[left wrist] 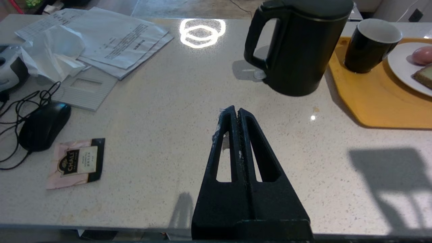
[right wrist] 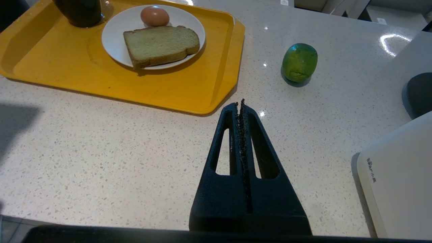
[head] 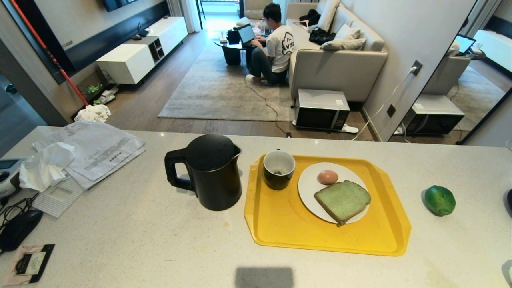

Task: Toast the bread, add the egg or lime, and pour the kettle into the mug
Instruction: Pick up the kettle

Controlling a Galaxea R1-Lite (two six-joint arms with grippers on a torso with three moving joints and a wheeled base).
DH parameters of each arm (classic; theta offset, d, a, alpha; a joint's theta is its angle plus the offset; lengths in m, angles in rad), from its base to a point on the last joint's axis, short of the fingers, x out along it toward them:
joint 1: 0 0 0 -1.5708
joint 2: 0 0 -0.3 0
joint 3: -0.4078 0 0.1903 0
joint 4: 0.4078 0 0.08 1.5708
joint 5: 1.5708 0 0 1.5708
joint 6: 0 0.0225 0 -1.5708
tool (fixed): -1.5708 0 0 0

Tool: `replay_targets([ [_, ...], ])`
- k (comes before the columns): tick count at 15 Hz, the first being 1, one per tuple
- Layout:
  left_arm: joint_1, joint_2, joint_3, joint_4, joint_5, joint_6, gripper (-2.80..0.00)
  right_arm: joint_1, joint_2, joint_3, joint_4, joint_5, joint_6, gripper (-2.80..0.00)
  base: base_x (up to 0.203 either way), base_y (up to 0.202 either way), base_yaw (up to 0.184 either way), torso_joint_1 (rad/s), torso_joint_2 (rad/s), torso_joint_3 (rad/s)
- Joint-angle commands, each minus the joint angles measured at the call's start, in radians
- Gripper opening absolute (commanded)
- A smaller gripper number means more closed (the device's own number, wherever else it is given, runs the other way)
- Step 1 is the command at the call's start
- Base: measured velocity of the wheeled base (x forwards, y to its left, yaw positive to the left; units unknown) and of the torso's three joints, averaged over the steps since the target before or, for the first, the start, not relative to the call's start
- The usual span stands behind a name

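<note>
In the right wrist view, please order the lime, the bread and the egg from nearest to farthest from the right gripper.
From the shut right gripper:
1. The lime, alone on the counter, off the tray.
2. The bread, on the white plate, near edge.
3. The egg, behind the bread on that plate.

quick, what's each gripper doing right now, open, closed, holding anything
Left gripper: closed, holding nothing, above the bare counter.
Right gripper: closed, holding nothing, above the counter near the yellow tray.
</note>
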State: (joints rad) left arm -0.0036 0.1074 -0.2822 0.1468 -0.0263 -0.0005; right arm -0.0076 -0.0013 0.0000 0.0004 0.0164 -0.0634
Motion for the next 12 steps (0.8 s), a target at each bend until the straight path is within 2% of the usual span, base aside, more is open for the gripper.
replay_targets([
  [1,-0.005,0.251,-0.181,0.019,0.001,-0.015,-2.80,0.000,0.001,0.002,0.000,0.000,-0.001,-2.80,0.000,0.000,0.000,0.000,0.00,0.000],
  [4,-0.003,0.533,-0.469,0.034,0.032,-0.037,-2.80,0.000,0.001,0.002,0.000,0.000,-0.001,-2.80,0.000,0.000,0.000,0.000,0.00,0.000],
  [6,0.001,0.648,-0.569,0.038,0.062,-0.043,-2.80,0.000,0.001,0.002,0.000,0.001,-0.001,-2.80,0.000,0.000,0.000,0.000,0.00,0.000],
  [8,-0.009,0.726,-0.570,-0.001,0.069,-0.053,-2.80,0.000,0.001,0.002,0.001,0.000,-0.001,-2.80,0.000,0.000,0.000,0.000,0.00,0.000],
  [12,-0.016,0.977,-0.476,-0.270,0.047,-0.078,-2.80,0.000,0.001,0.002,0.001,0.000,-0.001,-2.80,0.000,0.000,0.000,0.000,0.00,0.000],
])
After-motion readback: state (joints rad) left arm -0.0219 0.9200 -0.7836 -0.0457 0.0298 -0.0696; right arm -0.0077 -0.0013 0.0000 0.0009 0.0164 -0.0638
